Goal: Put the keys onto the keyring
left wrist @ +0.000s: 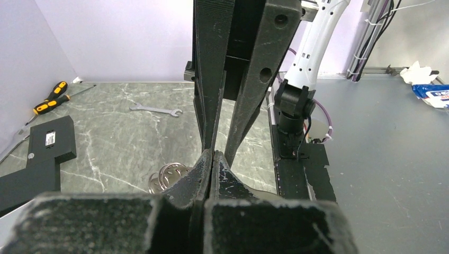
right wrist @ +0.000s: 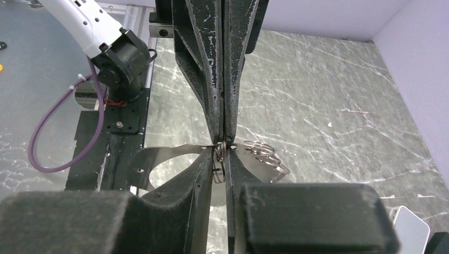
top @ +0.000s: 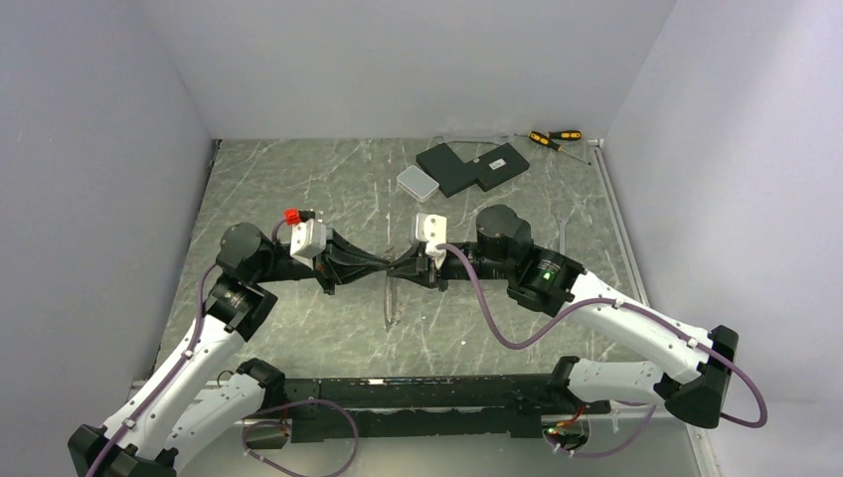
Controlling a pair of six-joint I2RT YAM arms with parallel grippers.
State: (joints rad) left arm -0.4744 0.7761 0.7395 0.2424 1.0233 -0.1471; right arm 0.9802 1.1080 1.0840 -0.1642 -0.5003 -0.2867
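My left gripper (top: 383,263) and right gripper (top: 404,262) meet tip to tip above the table's middle. The keyring (top: 390,301), a thin silvery loop, hangs below the tips. In the right wrist view the keyring (right wrist: 169,148) shows as a silvery band with a big oval opening. The left gripper (left wrist: 212,156) is shut, its tips pinching the keyring's top edge. The right gripper (right wrist: 222,154) stands narrowly open around small wire rings (right wrist: 219,166), a slit still showing. More coiled rings (right wrist: 262,150) hang beside it, and these coiled rings (left wrist: 167,176) also show in the left wrist view. I cannot make out any single one of the keys.
At the back lie a small white box (top: 418,181), flat black blocks (top: 472,166) and orange-handled screwdrivers (top: 554,138). A thin wrench (left wrist: 156,110) lies on the marbled table (top: 298,189). A black rail (top: 418,393) runs along the near edge. Walls close three sides.
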